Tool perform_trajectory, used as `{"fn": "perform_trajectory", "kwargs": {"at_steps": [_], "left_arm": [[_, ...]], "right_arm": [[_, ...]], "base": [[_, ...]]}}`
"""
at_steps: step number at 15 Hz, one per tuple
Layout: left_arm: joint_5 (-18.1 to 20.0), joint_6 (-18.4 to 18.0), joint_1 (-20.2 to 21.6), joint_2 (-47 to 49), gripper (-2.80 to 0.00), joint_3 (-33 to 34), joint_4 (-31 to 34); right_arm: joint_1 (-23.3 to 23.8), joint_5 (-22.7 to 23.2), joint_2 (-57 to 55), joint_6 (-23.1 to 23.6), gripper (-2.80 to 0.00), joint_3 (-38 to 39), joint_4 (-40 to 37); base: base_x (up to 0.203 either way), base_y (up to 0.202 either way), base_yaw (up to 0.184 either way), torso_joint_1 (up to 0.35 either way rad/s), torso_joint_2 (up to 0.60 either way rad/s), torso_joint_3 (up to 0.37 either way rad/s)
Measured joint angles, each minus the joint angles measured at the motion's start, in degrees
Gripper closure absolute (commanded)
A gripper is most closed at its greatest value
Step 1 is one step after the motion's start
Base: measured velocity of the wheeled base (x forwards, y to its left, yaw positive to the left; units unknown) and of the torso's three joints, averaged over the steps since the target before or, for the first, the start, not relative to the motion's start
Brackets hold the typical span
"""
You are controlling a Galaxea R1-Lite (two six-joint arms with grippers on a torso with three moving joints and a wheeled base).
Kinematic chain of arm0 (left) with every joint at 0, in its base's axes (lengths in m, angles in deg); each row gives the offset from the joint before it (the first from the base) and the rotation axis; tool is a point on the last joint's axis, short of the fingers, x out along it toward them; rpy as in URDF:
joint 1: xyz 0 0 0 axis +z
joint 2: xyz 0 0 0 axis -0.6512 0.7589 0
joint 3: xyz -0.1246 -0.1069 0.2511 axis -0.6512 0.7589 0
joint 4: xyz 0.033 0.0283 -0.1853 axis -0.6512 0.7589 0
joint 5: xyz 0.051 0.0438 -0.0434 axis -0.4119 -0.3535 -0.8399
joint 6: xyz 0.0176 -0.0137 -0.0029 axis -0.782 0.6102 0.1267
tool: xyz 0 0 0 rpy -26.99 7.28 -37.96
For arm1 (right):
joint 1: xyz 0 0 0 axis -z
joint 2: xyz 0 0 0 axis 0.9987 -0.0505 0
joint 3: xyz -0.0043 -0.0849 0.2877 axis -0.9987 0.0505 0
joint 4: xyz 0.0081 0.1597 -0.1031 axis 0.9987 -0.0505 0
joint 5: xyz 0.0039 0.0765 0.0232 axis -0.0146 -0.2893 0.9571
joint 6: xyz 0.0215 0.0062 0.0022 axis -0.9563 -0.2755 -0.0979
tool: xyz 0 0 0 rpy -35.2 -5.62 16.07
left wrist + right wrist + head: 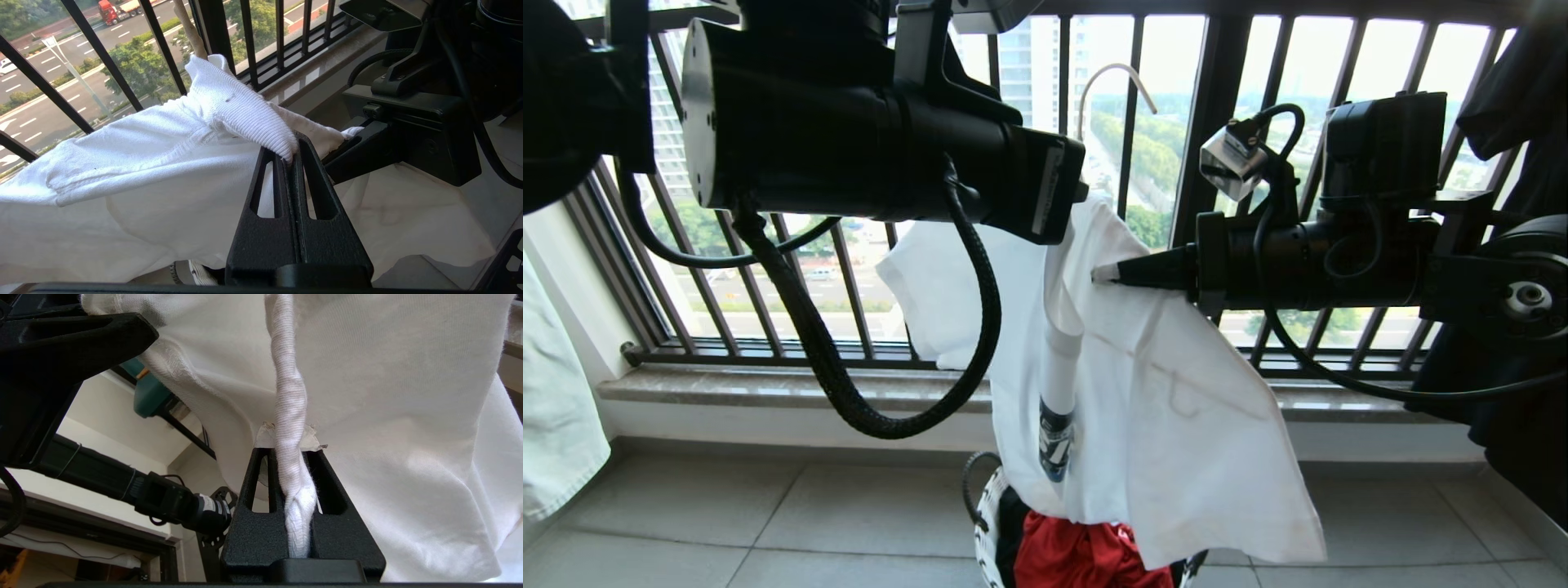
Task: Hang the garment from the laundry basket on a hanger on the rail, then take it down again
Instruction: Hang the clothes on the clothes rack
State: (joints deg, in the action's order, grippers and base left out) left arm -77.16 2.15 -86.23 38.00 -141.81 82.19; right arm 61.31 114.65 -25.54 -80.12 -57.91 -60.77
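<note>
Left tool (pixel 291 157): clenched on the ribbed neck of the garment (pixel 1176 408) | Right tool (pixel 1104 273): clenched on a twisted fold of it | Garment: held up before the window bars, above the laundry basket (pixel 990 523) on the floor | Hanger (pixel 1112 77): hook seen above the garment

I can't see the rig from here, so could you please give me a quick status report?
Left gripper shut on ribbed neck of white T-shirt. Right gripper shut on same collar. Shirt held above woven basket. Cream wire hanger's hook pokes above collar. Nothing blocking.
</note>
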Motion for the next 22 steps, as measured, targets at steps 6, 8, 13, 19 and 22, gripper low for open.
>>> {"fn": "perform_trajectory", "kwargs": {"at_steps": [6, 8, 13, 19, 22], "left_arm": [[-0.52, -0.02, -1.14, 0.52, -2.80, -0.46, -0.10], [-0.61, -0.11, -1.18, 0.52, -2.80, -0.59, -0.08], [-1.51, -0.33, -1.14, 0.22, -2.80, -0.67, 1.78], [-10.52, -0.06, -1.12, -0.20, -2.80, -3.69, 15.25], [-12.04, -0.09, -0.99, -1.70, -2.80, -3.83, 16.34]], "right_arm": [[-0.05, -0.02, 0.27, 0.00, 0.00, 0.12, -0.01], [-0.05, -0.05, 0.41, 0.00, 0.00, 0.20, -0.04], [-0.06, -0.02, 0.52, 0.00, 0.00, 0.22, -0.04], [-0.03, -0.02, 1.12, -0.09, 0.00, 0.33, -0.04], [-0.02, -0.07, 1.60, -0.07, 0.00, 0.39, -0.09]], "base": [[0.000, 0.000, 0.000, 0.000, 0.00, 0.000], [0.000, 0.000, 0.000, 0.000, 0.00, 0.000], [0.000, 0.000, 0.000, 0.000, 0.00, 0.000], [0.000, 0.000, 0.000, 0.000, 0.00, 0.000], [0.000, 0.000, 0.000, 0.000, 0.00, 0.000]]}}
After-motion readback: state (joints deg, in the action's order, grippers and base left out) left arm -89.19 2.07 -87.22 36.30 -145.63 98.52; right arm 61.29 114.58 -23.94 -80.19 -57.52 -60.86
